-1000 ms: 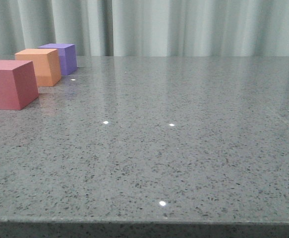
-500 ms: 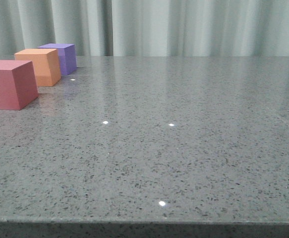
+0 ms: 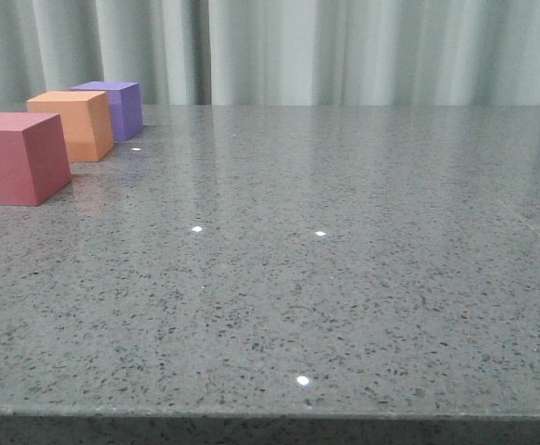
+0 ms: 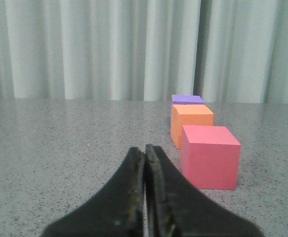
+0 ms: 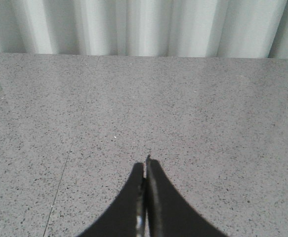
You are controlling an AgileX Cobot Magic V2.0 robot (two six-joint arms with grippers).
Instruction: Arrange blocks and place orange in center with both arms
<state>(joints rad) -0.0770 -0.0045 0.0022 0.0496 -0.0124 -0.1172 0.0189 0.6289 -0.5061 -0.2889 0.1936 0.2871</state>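
On the far left of the grey speckled stone table (image 3: 325, 278), three matte foam-like cubes stand in a row running away from the robot: the red cube (image 3: 18, 156) nearest, the orange cube (image 3: 73, 123) in the middle just behind it, and the purple cube (image 3: 114, 107) farthest, close to the pale pleated curtain (image 3: 344, 51). All three sit flat and upright. The left gripper (image 4: 144, 150) has its black fingers pressed together with nothing between them, low over the table, with the red cube near it. The right gripper (image 5: 145, 160) is likewise closed and empty, above bare tabletop well apart from the cubes.
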